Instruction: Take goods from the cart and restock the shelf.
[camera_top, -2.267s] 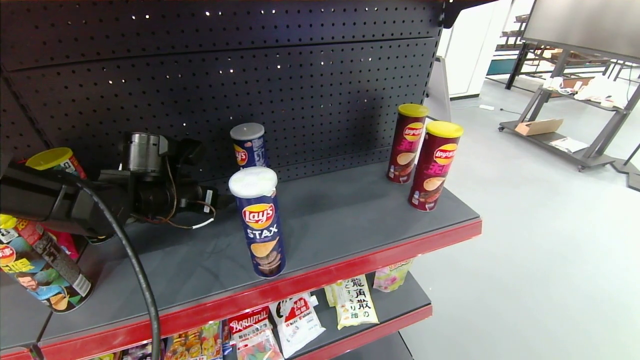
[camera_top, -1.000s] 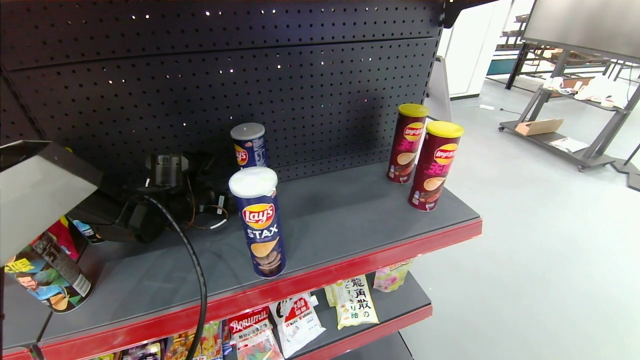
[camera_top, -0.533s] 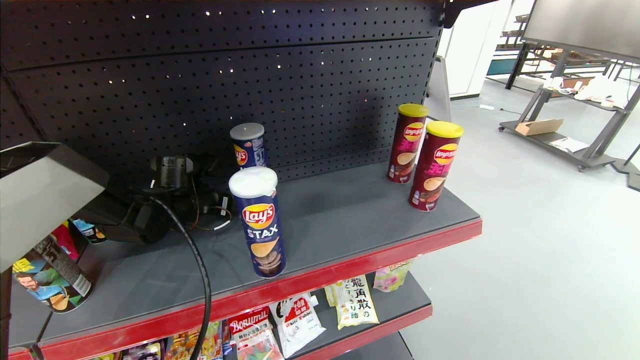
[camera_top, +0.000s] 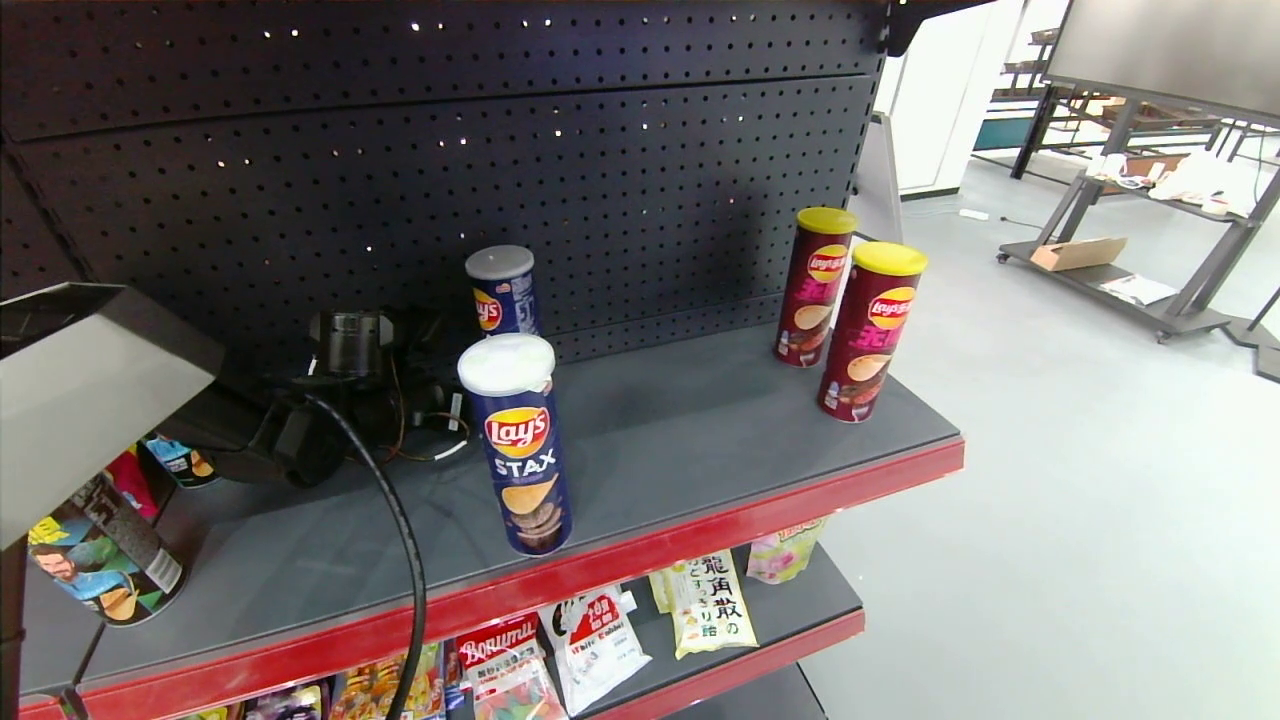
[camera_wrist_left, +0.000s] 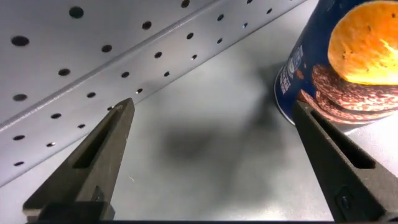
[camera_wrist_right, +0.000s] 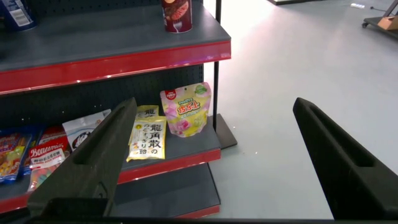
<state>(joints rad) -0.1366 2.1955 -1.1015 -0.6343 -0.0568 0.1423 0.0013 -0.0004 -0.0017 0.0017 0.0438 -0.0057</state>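
Observation:
On the grey shelf (camera_top: 700, 430) a blue chip can (camera_top: 520, 450) stands near the red front edge. A second blue can (camera_top: 500, 292) stands behind it against the pegboard. My left arm (camera_top: 340, 400) lies low on the shelf just left of these cans. My left gripper (camera_wrist_left: 212, 104) is open, close to the pegboard, and the base of a blue can (camera_wrist_left: 342, 62) sits just outside one finger. Two maroon cans (camera_top: 815, 285) (camera_top: 870, 330) stand at the shelf's right end. My right gripper (camera_wrist_right: 214, 102) hangs open and empty in front of the lower shelves.
Colourful cans (camera_top: 95, 560) crowd the shelf's left end. Snack bags (camera_top: 700, 600) (camera_wrist_right: 186, 109) fill the lower shelf. Bare shelf lies between the blue and maroon cans. Open grey floor and a wheeled rack (camera_top: 1130, 270) are to the right.
My left arm has swung right along the back of the shelf toward the rear blue can. That can has shifted slightly right.

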